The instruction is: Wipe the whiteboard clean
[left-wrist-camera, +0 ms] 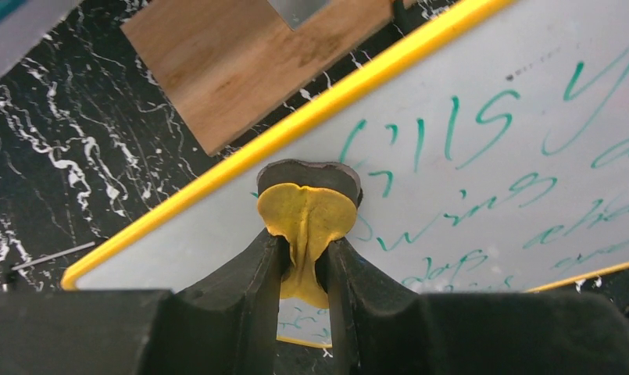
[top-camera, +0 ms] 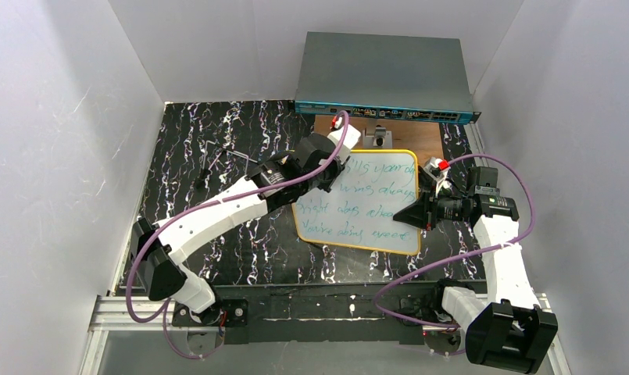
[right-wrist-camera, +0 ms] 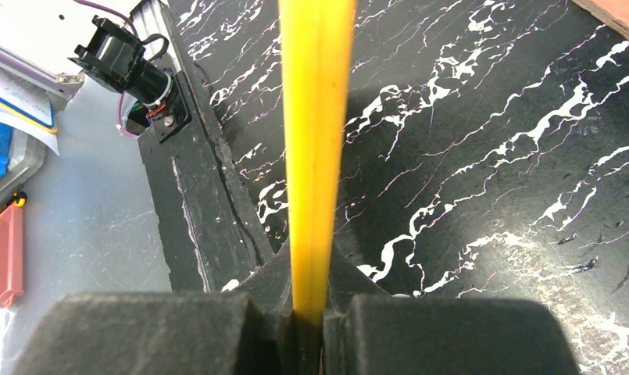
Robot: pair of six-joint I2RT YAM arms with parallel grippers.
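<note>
Glossy smooth whiteboard [left-wrist-camera: 217, 242], matt black marble-patterned tabletop [right-wrist-camera: 491, 156], grainy wooden board [left-wrist-camera: 233, 70], crumpled yellow cloth-like pad [left-wrist-camera: 307, 215].

I see the whiteboard [top-camera: 358, 205] on the right half of the table [top-camera: 217, 133], nearer its far edge. Behind it, at that far edge, a wooden board [top-camera: 420, 133] lies partly under a metal box [top-camera: 385, 74]. My left fingers [left-wrist-camera: 241, 281] hold a pad [left-wrist-camera: 307, 211] on the whiteboard's far-left corner. My right fingers [right-wrist-camera: 346, 281] pinch its right edge.

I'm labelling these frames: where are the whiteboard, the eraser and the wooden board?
whiteboard [top-camera: 362, 205]: top external view, middle of written face.
eraser [left-wrist-camera: 307, 215]: left wrist view, yellow body.
wooden board [left-wrist-camera: 233, 66]: left wrist view, bare top face.
</note>
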